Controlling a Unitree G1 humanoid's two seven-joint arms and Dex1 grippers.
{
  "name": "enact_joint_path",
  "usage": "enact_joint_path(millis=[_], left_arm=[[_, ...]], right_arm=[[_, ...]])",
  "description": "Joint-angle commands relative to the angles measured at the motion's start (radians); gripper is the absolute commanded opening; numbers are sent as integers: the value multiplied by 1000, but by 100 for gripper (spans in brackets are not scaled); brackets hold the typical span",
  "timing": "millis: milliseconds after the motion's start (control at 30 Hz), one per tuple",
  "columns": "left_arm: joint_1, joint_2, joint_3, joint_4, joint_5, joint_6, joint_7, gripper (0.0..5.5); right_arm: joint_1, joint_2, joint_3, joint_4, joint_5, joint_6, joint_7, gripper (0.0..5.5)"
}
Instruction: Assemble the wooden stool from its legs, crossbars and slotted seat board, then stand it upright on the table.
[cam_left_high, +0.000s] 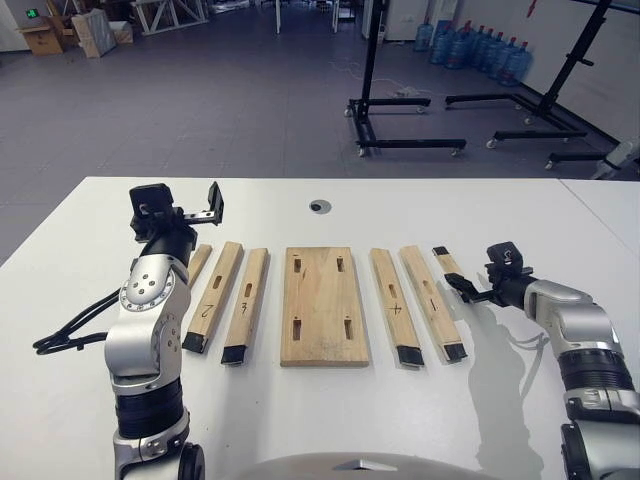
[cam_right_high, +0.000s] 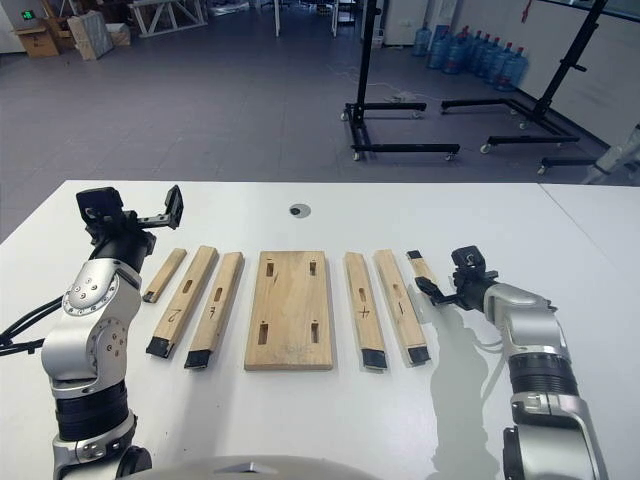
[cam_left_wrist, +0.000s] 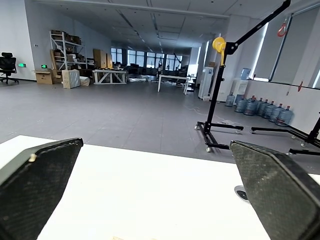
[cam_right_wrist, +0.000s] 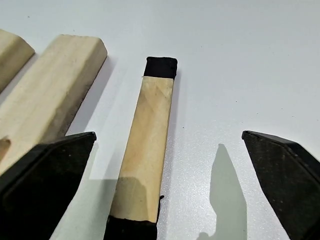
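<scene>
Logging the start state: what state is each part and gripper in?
Seat board: flat, unattached.
Left legs: flat, loose.
Right legs: flat, loose.
Left crossbar: flat, loose.
Right crossbar: flat, loose.
Left gripper: open, empty, above table.
Right gripper: open, empty, over right crossbar.

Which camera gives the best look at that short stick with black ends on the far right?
The right wrist view: the short crossbar lies close up, framed by the open right fingers, both black ends visible. The two eye views show it small, its near end hidden behind the right gripper.
</scene>
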Motion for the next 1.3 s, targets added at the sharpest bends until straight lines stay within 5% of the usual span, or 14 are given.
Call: enact_joint_path(millis=[33,367,800,1100,1200,1300], left_arm=[[-11,4,-10,17,4,6,2,540],[-5,0,-12,21,7,-1,15,540],[-25,3,-15,45,4,-8,15,540],[-21,15,11,10,-133,41,-88,540],[-98,-32,118,12,-394,136,-123,540],[-189,-98,168,70,-651,231,-99,540]], right_arm=[[-5,25,29,46,-36,-18,-22,519],[79,-26,81,-133,-56,129,8,344],[86,17,149,-26,-98,165,-53,131],[-17,-19,46,26,-65,133,-83,129],[-132,1,-29,-76,-40,-23,-131,129],[-210,125,16,-298,7,-94,-132,129]])
